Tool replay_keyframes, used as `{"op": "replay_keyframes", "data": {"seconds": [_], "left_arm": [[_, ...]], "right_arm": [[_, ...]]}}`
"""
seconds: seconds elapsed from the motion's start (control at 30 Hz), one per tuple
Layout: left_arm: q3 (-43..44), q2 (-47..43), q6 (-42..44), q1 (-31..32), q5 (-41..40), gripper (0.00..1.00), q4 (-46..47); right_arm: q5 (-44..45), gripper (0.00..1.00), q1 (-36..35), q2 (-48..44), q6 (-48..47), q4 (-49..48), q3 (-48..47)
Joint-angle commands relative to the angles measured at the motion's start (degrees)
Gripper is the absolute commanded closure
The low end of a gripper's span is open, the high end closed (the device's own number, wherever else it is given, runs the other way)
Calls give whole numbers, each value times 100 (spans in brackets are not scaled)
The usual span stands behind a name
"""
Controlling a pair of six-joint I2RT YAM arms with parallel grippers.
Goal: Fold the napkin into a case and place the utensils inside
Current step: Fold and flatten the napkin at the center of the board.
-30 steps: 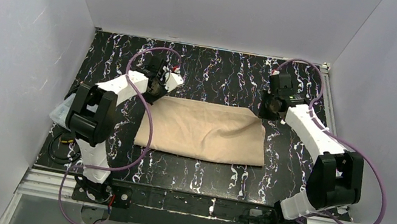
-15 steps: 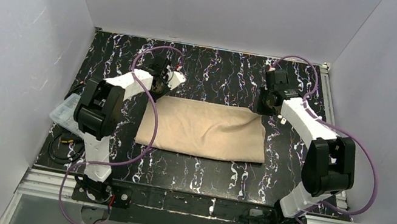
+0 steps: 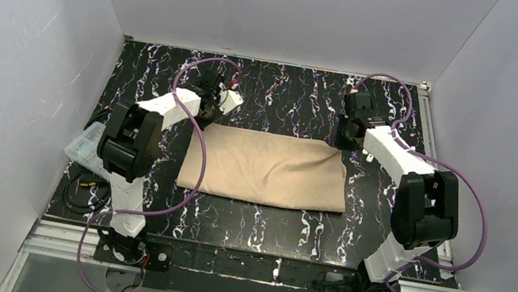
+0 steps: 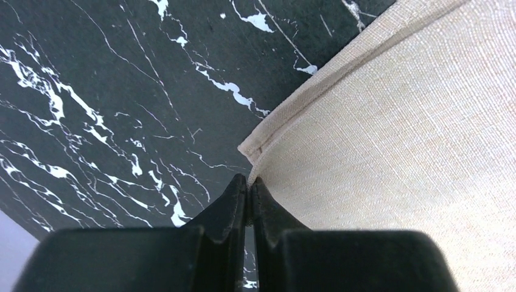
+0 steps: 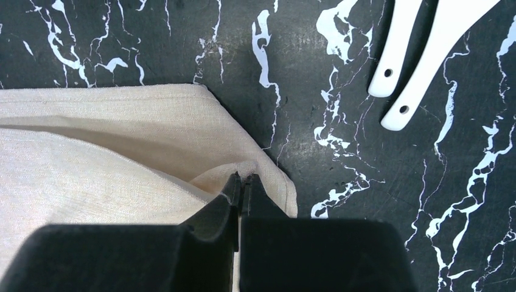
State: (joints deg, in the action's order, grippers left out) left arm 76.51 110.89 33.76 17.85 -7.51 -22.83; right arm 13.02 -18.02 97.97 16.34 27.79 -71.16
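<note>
The napkin [image 3: 268,168] lay at mid-table as a flat, wide rectangle, not yet narrowed into the case. Both arms reached forward with wrists pitched down, one at each far corner, which we judged suited to handling that edge. The left gripper [image 4: 246,182] had its fingers together, tips just beside the hemmed corner, with the cloth's edge caught between them. The right gripper [image 5: 240,180] appeared pinched on a raised pucker of cloth. The utensils [image 5: 420,61] lay side by side on the table [image 3: 289,95] nearby, apart from the cloth.

Black marbled table [image 3: 289,95], clear plastic box [image 3: 83,145] at left edge.
</note>
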Motion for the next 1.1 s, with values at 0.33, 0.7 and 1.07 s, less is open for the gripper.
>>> {"op": "replay_keyframes", "data": {"seconds": [0.33,0.7,1.07], "left_arm": [[45,-304,146,18,-171,100,60],[79,-8,86,25,-368,87,167],[1027,-963,-86,-28,386,12,-1560]], "right_arm": [[358,99,47,-372,77,-430,-249],[373,94,77,46,115,-560,-201],[545,15,56,-201,211,-326,-454]]}}
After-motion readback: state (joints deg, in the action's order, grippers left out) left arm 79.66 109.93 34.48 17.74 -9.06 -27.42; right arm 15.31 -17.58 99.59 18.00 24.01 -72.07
